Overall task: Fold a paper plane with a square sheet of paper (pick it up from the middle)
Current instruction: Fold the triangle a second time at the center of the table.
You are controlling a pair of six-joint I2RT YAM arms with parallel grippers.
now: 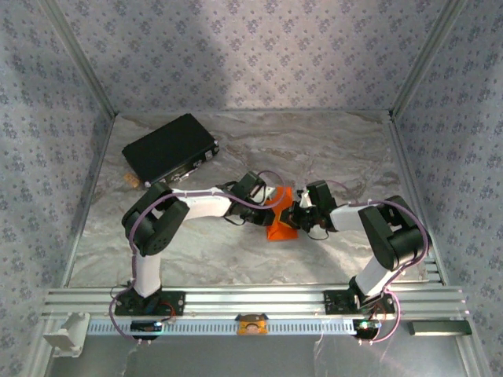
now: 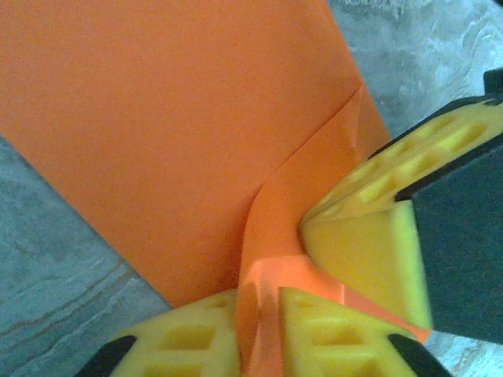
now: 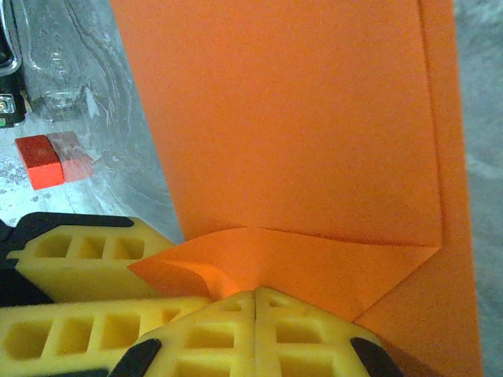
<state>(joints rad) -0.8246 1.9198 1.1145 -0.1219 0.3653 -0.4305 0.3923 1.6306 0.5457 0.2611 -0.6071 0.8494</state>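
1. Centre of the marbled grey tabletop point(image 1: 228, 255): the square sheet of thin bright orange paper point(image 1: 277, 226) lies there with both arms leaning in over it. It is well apart from the black rectangular case point(image 1: 169, 149) at the far left.
2. Over to the left gripper point(image 2: 257, 322): its yellow jaws stand slightly parted, straddling a raised ridge of the paper. The gap looks wider than the thin sheet, so I judge this a loose guide, not a clamp.
3. Now the right gripper point(image 3: 255, 308): jaws nearly together, most likely with paper pinched in the seam. The closed tip sits against a triangular flap folded over the sheet. I'd call it a clamp, holding the fold so it cannot spring up.
4. From the left wrist, the right gripper's yellow finger point(image 2: 369, 243) is just beside that ridge. The 2 grippers work almost nose to nose: 1 shapes, 1 anchors.
5. Judgement: mid-fold, no dart yet, several creases to go.
6. Risk: thin paper may slide or buckle if the anchor lifts first. The small red block point(image 3: 38, 161) sits well apart, out of play.
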